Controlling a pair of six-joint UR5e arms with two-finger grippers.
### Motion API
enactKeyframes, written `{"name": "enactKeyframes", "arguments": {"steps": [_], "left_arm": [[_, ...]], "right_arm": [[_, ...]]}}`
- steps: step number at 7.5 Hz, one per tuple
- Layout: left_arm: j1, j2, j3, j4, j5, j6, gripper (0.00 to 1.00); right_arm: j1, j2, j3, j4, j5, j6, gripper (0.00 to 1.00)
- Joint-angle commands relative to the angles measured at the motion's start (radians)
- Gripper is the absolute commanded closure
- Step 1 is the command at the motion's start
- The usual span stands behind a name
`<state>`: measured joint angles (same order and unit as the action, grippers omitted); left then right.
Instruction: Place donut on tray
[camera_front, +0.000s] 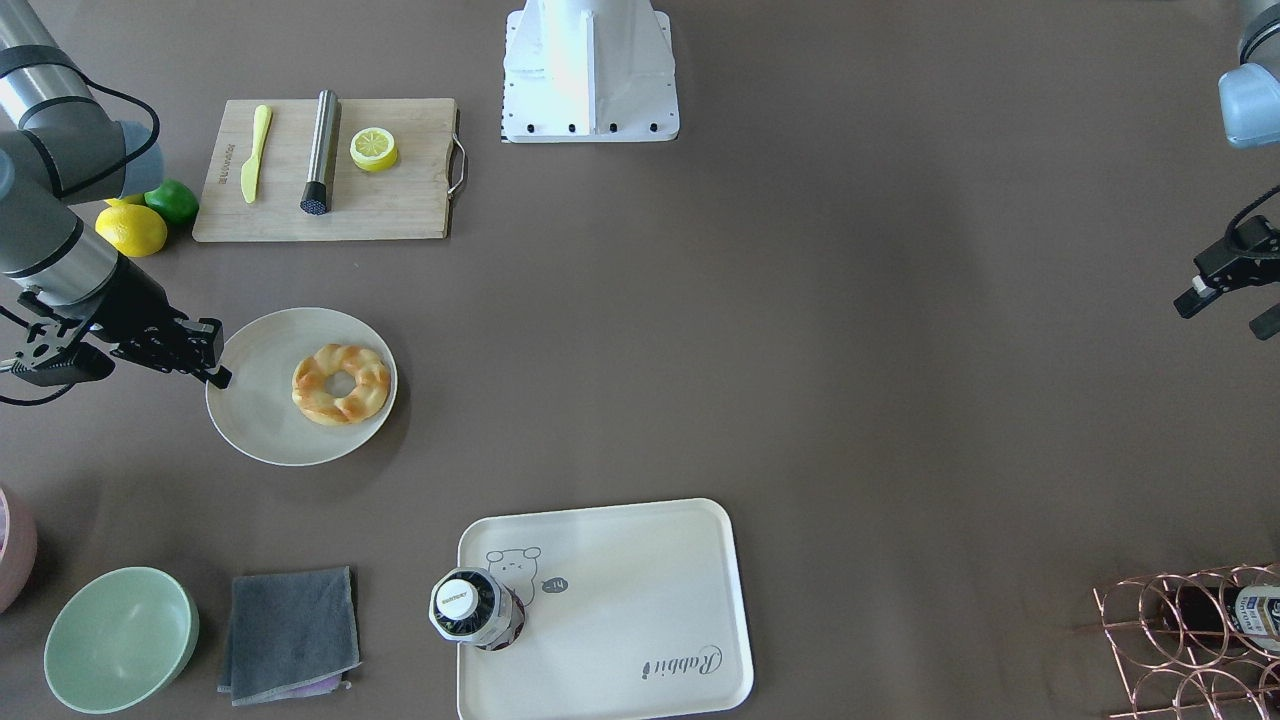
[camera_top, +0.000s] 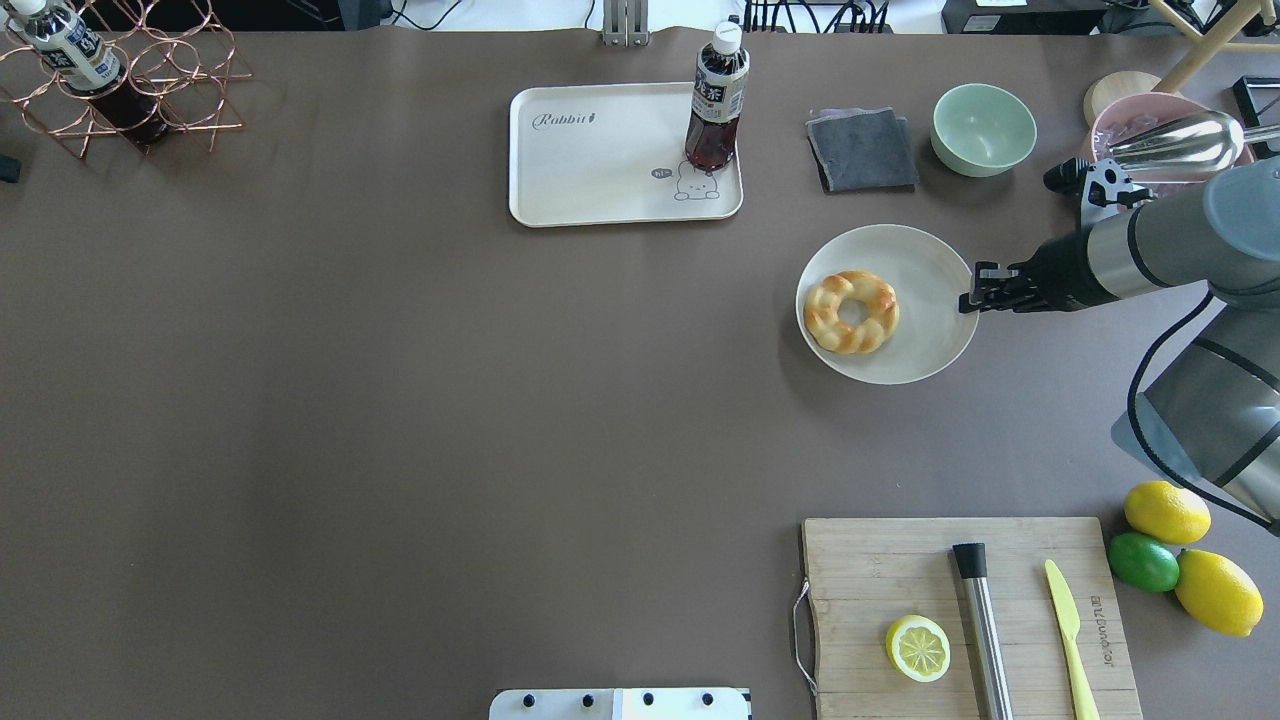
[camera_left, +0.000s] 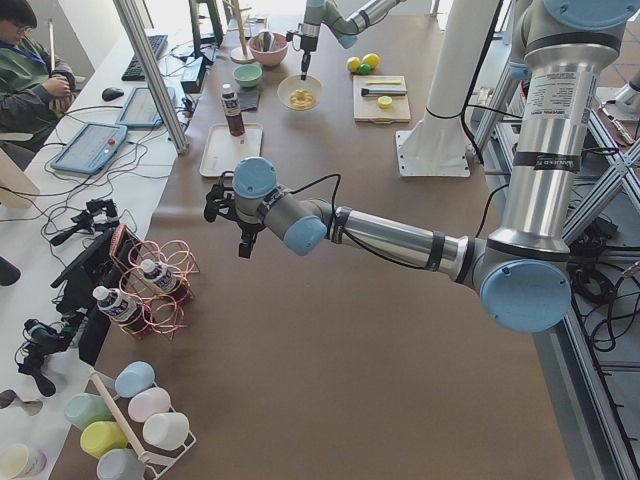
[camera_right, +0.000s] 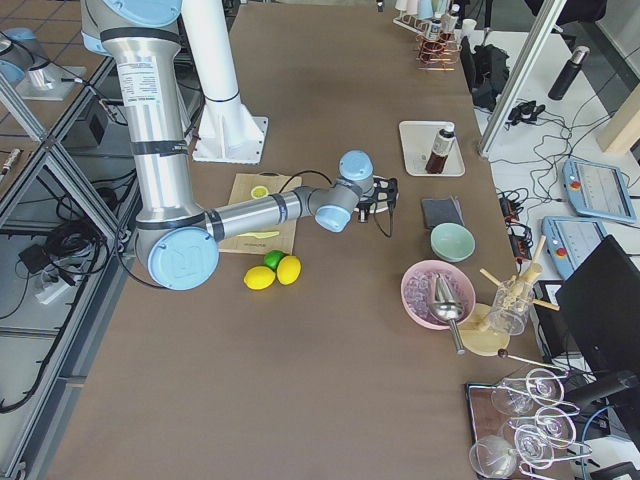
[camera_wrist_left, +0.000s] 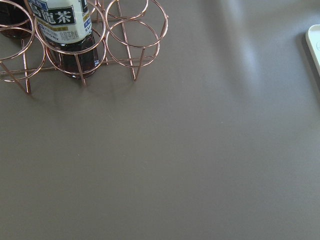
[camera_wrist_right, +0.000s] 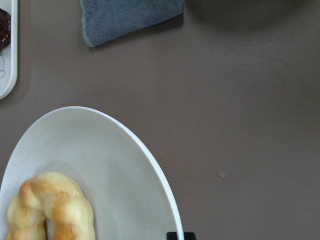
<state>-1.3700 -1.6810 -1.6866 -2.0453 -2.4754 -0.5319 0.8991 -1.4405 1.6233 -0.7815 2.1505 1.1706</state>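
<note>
Closest to my front camera sits the tray (camera_front: 640, 590) on the counter (camera_front: 800, 350), a tea bottle (camera_front: 472, 607) standing on its corner. The donut (camera_front: 341, 383) lies on the round plate (camera_front: 260, 420), well apart from the tray. My right gripper (camera_front: 205, 362) hovers at the plate's rim, its jaws nearly closed; the left gripper (camera_front: 1235, 305) is wide open.

The donut (camera_front: 341, 384) is golden yellow with orange-brown patches, lying on an off-white plate (camera_front: 262, 420). The tray (camera_front: 640, 600) is cream-white with a grey bear drawing and grey "Rabbit" script. The bench (camera_front: 800, 350) is dull brown. Towards one corner lie a pale green bowl (camera_front: 120, 640) and a dark grey cloth (camera_front: 288, 632). The cutting board (camera_front: 400, 200) is light wood, carrying a yellow lemon slice (camera_front: 373, 148).
</note>
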Motion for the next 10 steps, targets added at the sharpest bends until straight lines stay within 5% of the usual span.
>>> {"name": "enactKeyframes", "arguments": {"steps": [1,3,7,10], "left_arm": [[0.015,-0.048,-0.005,0.001,-0.008,-0.123,0.01],[0.075,-0.103,-0.005,-0.001,-0.002,-0.279,0.02],[0.218,-0.172,-0.076,-0.004,0.004,-0.523,0.03],[0.382,-0.23,-0.116,-0.003,0.168,-0.678,0.15]], "right_arm": [[-0.048,0.107,0.012,-0.015,-0.009,0.127,1.0],[-0.122,0.254,0.013,-0.1,-0.082,0.269,1.0],[-0.278,0.624,0.012,-0.471,-0.268,0.478,1.0],[-0.338,0.736,0.01,-0.585,-0.34,0.552,1.0]]}}
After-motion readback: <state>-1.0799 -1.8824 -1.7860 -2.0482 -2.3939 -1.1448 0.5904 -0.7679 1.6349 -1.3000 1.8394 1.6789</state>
